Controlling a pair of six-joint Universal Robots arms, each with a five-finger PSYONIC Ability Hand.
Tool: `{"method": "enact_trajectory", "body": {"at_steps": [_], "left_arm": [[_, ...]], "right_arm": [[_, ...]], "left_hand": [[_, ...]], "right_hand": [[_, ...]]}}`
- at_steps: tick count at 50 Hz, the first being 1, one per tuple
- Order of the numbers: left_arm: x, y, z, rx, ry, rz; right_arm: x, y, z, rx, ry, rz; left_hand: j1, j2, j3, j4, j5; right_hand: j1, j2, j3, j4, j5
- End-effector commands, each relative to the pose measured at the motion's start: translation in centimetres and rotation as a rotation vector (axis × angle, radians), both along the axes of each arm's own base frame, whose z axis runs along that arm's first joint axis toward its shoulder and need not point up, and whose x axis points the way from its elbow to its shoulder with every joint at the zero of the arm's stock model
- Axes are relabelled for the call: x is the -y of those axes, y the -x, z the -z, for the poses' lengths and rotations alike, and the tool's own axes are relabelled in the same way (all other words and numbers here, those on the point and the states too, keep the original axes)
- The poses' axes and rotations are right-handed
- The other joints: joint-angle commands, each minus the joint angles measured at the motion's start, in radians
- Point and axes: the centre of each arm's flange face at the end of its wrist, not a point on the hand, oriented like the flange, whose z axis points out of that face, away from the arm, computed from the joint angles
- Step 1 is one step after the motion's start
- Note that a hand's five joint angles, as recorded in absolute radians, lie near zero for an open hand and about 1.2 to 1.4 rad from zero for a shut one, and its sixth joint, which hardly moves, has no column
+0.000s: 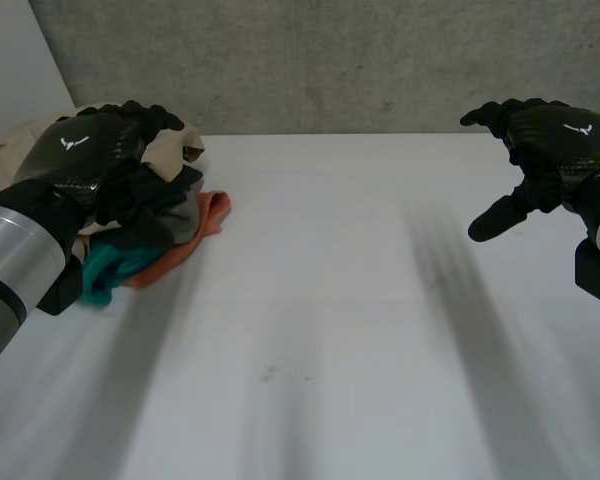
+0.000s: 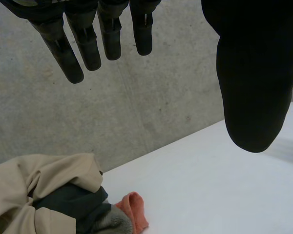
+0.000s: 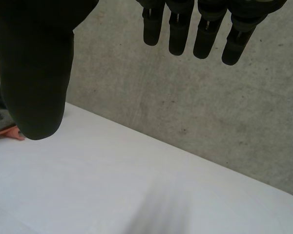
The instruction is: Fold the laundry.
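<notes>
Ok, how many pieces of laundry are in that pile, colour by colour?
beige cloth: 1
dark cloth: 1
grey cloth: 1
orange cloth: 1
teal cloth: 1
Total: 5 showing, taking each colour as one piece; the pile may hide more.
</notes>
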Motion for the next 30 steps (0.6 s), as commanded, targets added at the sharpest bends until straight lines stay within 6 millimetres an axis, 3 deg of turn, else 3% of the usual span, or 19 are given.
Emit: {"method": "enact_trajectory", "body": {"at_steps": [1, 16, 20, 21, 22, 24, 25, 28, 29, 30], "left_arm": [[0.5, -0.4, -0.3, -0.010, 0.007, -0.029], [-0.2, -1.0, -0.5, -0.005, -0.050, -0.032], [0.8, -0.9, -1.0, -0.002, -0.001, -0.044], [1.7, -1.0, -1.1, 0.005, 0.020, -0.061], [4.1, -1.6, -1.0, 0.030, 0.058, -0.108], [7.0, -2.5, -0.9, 0.074, 0.095, -0.162], [9.9, -3.7, -0.4, 0.130, 0.116, -0.217], [13.7, -4.6, 0.6, 0.214, 0.126, -0.267], [16.1, -5.2, 1.4, 0.270, 0.135, -0.291], [17.3, -5.4, 1.9, 0.297, 0.137, -0.299]], "right_arm": [[0.1, 0.0, 0.1, -0.001, -0.004, 0.002], [0.2, 0.2, -0.2, 0.003, -0.047, -0.042], [0.0, 0.0, -0.1, 0.001, -0.049, -0.052], [0.0, 0.0, -0.1, 0.001, -0.051, -0.052], [0.0, -0.1, 0.0, -0.001, -0.055, -0.056], [0.1, -0.2, 0.2, -0.006, -0.061, -0.061], [0.1, -0.3, 0.4, -0.009, -0.064, -0.065], [0.1, -0.4, 0.6, -0.015, -0.069, -0.069], [0.1, -0.5, 0.8, -0.018, -0.075, -0.072], [0.1, -0.5, 0.9, -0.020, -0.077, -0.074]], "left_hand": [[-0.103, -0.104, -0.102, -0.104, -0.102], [-0.103, -0.104, -0.102, -0.104, -0.102], [-0.103, -0.104, -0.102, -0.104, -0.102], [-0.103, -0.104, -0.102, -0.104, -0.102], [-0.103, -0.104, -0.102, -0.104, -0.102], [-0.103, -0.104, -0.102, -0.104, -0.102], [-0.103, -0.104, -0.102, -0.104, -0.102], [-0.103, -0.104, -0.102, -0.104, -0.102], [-0.103, -0.104, -0.102, -0.104, -0.102], [-0.103, -0.104, -0.102, -0.104, -0.102]], "right_hand": [[-0.100, -0.101, -0.106, -0.105, -0.101], [-0.100, -0.101, -0.106, -0.105, -0.101], [-0.100, -0.101, -0.106, -0.105, -0.101], [-0.100, -0.101, -0.106, -0.105, -0.101], [-0.100, -0.101, -0.106, -0.105, -0.101], [-0.100, -0.101, -0.106, -0.105, -0.101], [-0.100, -0.101, -0.106, -0.105, -0.101], [-0.100, -0.101, -0.106, -0.105, -0.101], [-0.100, -0.101, -0.106, -0.105, -0.101], [-0.100, -0.101, -0.106, -0.105, -0.101]]}}
